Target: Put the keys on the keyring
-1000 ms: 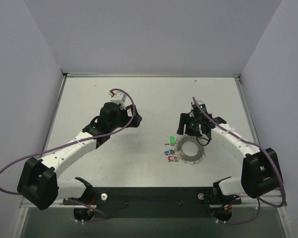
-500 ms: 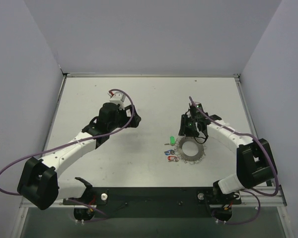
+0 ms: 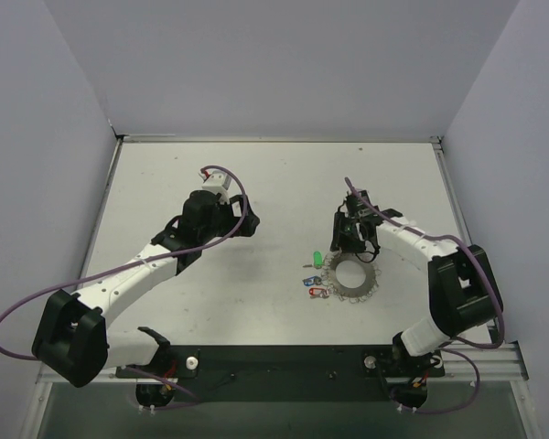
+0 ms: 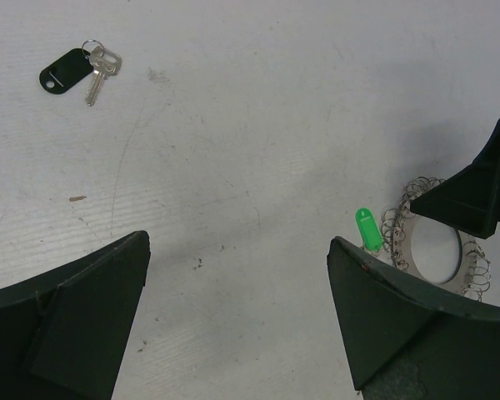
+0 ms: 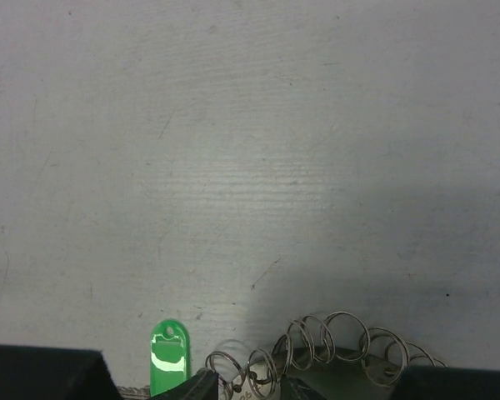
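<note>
The keyring (image 3: 366, 288), a flat silvery ring with a wire-coil rim, lies right of centre on the matte white table (image 3: 284, 183). The right gripper (image 3: 348, 245) straddles its far rim with narrowed jaws; whether it grips cannot be told. The left gripper (image 3: 247, 219) is spread wide and empty. A green plastic key (image 3: 317, 259) lies just left of the ring. A dark-headed silver key (image 4: 75, 71) lies well apart.

In the right wrist view only the far coils of the keyring (image 5: 333, 337) show, the rest cut off by the bottom edge (the green key (image 5: 168, 358) loses its lower end too). From above, the red and blue keys (image 3: 313, 285) can be seen just left of the ring.
</note>
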You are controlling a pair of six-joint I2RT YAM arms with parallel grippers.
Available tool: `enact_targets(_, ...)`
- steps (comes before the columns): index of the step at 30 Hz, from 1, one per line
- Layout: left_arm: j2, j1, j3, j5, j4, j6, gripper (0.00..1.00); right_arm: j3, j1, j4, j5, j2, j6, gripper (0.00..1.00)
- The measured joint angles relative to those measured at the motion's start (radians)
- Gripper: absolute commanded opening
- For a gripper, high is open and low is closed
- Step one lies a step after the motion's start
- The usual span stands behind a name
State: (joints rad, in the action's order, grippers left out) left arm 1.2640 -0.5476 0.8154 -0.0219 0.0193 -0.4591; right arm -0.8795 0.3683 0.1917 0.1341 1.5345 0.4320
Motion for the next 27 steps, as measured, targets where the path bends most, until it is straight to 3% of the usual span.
enact_targets(16, 0.012, 0.0, 0.0, 0.0, 0.0, 0.0, 0.97, -0.013, 0.0, 0.014, -0.007, 0.068, 0.01, 0.25)
enact_targets(22, 0.016, 0.0, 0.0, 0.0, 0.0, 0.0, 0.98, -0.013, 0.0, 0.014, -0.005, 0.083, 0.009, 0.09)
enact_targets(27, 0.016, 0.0, 0.0, -0.001, 0.0, 0.0, 0.98, -0.016, 0.0, 0.015, 0.008, 0.083, 0.009, 0.04)
